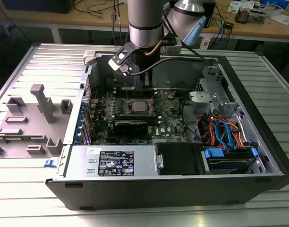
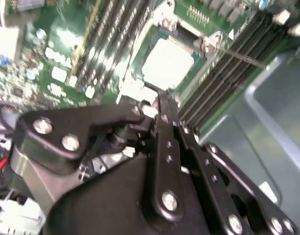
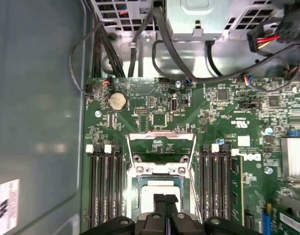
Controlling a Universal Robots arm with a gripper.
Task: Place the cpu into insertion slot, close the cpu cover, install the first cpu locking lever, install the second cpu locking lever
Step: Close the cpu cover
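gripper hides cpu edge (insertion slot half-covered)

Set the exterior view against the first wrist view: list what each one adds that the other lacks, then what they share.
The exterior view adds the whole open computer case, its labelled power supply, the grey fixture blocks on the exterior view's left, and the arm.

The first wrist view adds the coin cell and the cpu cover, which looks swung open.

Shared: the green motherboard, the insertion slot with the cpu lying in it, and the gripper just above, fingers shut.
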